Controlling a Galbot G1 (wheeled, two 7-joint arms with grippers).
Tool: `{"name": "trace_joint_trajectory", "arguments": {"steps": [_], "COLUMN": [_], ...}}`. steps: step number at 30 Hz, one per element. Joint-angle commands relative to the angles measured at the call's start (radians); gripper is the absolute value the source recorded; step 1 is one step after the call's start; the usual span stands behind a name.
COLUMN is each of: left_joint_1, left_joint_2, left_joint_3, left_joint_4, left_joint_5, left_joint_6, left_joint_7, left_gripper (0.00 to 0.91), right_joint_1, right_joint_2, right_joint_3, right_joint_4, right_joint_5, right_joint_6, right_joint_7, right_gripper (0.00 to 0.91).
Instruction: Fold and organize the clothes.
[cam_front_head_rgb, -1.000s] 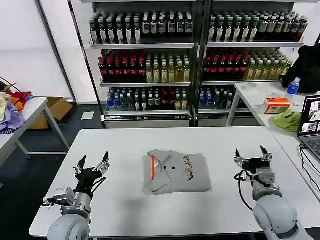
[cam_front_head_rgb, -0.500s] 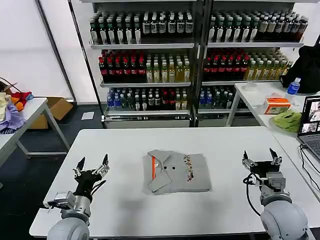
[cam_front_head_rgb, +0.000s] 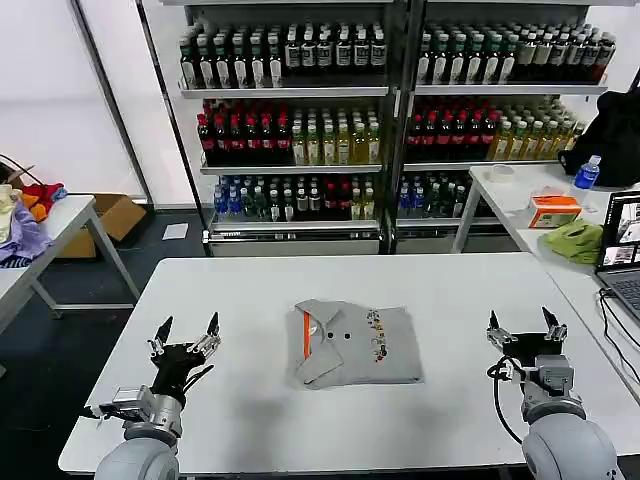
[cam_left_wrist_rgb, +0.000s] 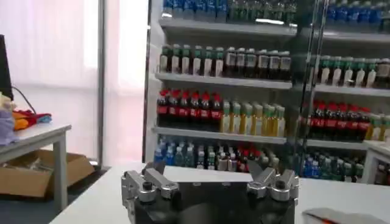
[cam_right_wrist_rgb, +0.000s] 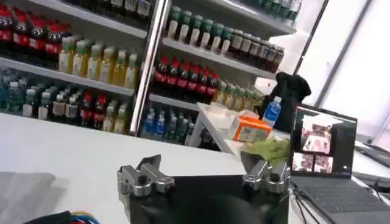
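Note:
One folded light grey shirt (cam_front_head_rgb: 354, 344) lies in the middle of the white table (cam_front_head_rgb: 260, 290), its orange-lined buttoned collar to the left and a small multicoloured print on the chest. A corner of the grey shirt (cam_right_wrist_rgb: 21, 190) also shows in the right wrist view. My left gripper (cam_front_head_rgb: 186, 335) is open at the table's front left, well clear of the shirt, fingers pointing up and away. At the front right my right gripper (cam_front_head_rgb: 526, 326) is open too, with nothing between its fingers. In the wrist views both the left gripper (cam_left_wrist_rgb: 210, 181) and the right gripper (cam_right_wrist_rgb: 204, 172) hold nothing.
Shelves of bottled drinks (cam_front_head_rgb: 300, 110) stand behind the table. A side table on the right carries a laptop (cam_front_head_rgb: 620, 250), a lime-green cloth (cam_front_head_rgb: 575, 240), an orange box (cam_front_head_rgb: 553, 210) and a water bottle (cam_front_head_rgb: 586, 172). Coloured fabrics (cam_front_head_rgb: 22, 215) lie on a table at the left.
The right arm has drawn back toward the table's front edge; the right gripper moved right and down, away from the shirt, the left slightly down. The shirt has not moved.

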Motion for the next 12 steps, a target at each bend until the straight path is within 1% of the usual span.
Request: {"name": "trace_joint_trajectory", "arguments": {"steps": [1, 10, 12], "left_joint_1": [-0.002, 0.015, 0.015], "left_joint_2": [-0.002, -0.008, -0.009], "left_joint_3": [-0.002, -0.002, 0.0], "left_joint_4": [-0.01, -0.028, -0.03], "left_joint_5": [0.004, 0.002, 0.002], "left_joint_6": [-0.001, -0.01, -0.008], "left_joint_7": [0.004, 0.012, 0.011], "left_gripper": [0.907, 0.907, 0.907], "right_joint_1": [-0.014, -0.012, -0.009], "right_joint_2": [0.005, 0.0, -0.006], "right_joint_3": [0.009, 0.007, 0.007], "right_joint_4": [0.007, 0.014, 0.022], "right_joint_5": [-0.002, 0.005, 0.011], "right_joint_6": [0.001, 0.001, 0.002], "right_joint_7": [-0.002, -0.009, -0.023], "right_gripper": [0.907, 0.907, 0.907]}}
